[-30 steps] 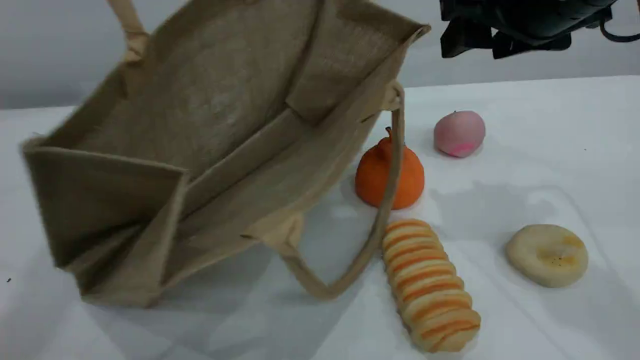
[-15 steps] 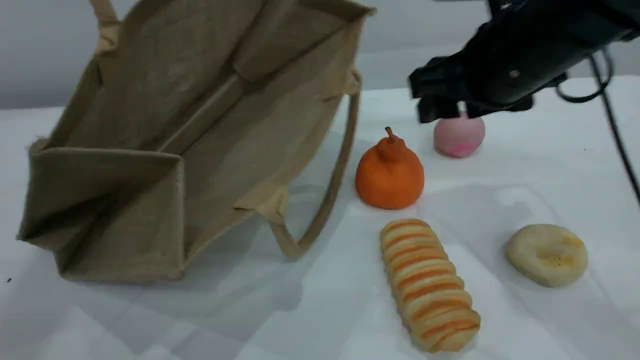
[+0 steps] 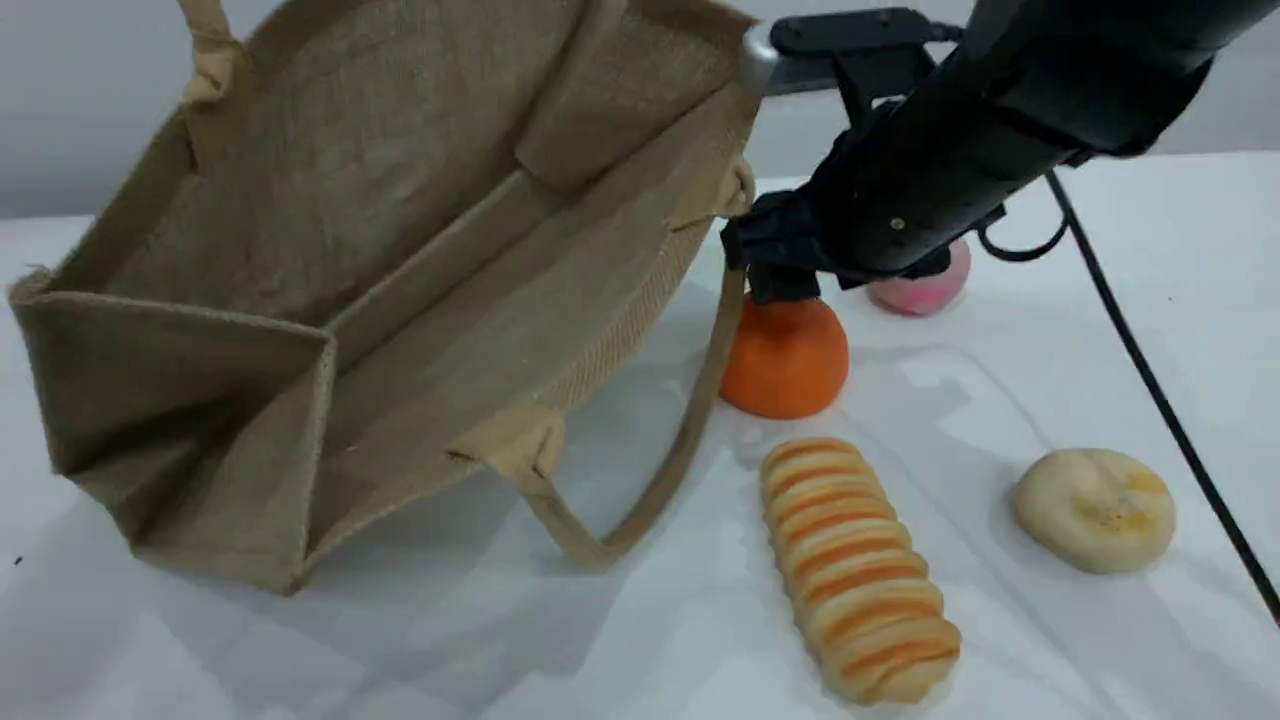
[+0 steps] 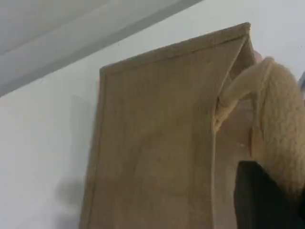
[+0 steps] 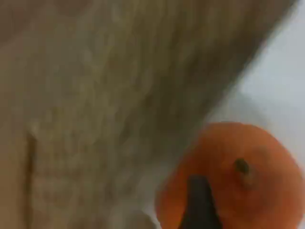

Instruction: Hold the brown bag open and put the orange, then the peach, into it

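Since a second before, my right pincer had swung down onto the round matte orange on the white table, beside the tan woven jute bag. Its jaws stood wide, gripping nothing. My left pincer, out of sight, was clamped on the beige rope handle. Next came closing on the orange.

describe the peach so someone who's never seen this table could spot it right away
Start at the big brown bag on the left; just right of it sits the orange. Behind and to the right of the orange, half hidden under the black right arm, is the peach. It is the only pale pink, rounded thing there.
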Controlling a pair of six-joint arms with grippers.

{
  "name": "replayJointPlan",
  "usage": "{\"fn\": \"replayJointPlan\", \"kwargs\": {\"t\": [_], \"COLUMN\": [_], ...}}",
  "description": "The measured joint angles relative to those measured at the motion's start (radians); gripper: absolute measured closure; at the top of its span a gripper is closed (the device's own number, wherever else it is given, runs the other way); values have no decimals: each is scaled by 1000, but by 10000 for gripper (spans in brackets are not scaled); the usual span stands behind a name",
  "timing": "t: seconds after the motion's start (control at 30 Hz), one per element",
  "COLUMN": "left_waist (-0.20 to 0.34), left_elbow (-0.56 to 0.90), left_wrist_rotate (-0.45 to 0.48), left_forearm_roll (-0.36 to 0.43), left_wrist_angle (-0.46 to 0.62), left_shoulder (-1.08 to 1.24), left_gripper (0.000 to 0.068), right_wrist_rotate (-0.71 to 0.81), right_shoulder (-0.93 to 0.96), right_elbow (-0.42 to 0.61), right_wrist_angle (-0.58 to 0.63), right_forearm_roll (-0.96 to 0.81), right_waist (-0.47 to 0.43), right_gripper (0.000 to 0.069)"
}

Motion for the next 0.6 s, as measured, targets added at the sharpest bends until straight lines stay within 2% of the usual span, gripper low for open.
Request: {"fn": "replayJointPlan", "kwargs": {"t": [0.2,0.3,0.37,0.47,0.5,0.6], "left_waist": [0,0,0,0,0,0], "left_elbow": [0,0,0,0,0,0], "left_wrist_rotate": [0,0,0,0,0,0], "left_forearm_roll": [0,0,0,0,0,0], "left_wrist_angle": [0,0,0,0,0,0], "left_shoulder": [0,0,0,0,0,0], "left_gripper": [607,607,607,607,607,607], "right_wrist_rotate": [0,0,-3,-3,-5,-41], "right_shoulder": [78,105,107,105,103,75], "right_elbow": [-44,-50,-50,-50,-50,-48], "right_wrist_angle": [2,-14,-12,17,34,106], "right_forearm_roll": [0,0,0,0,0,-25], "right_waist": [0,0,0,-2,-3,-12], "right_gripper": [265,295,366,570,612,660]}}
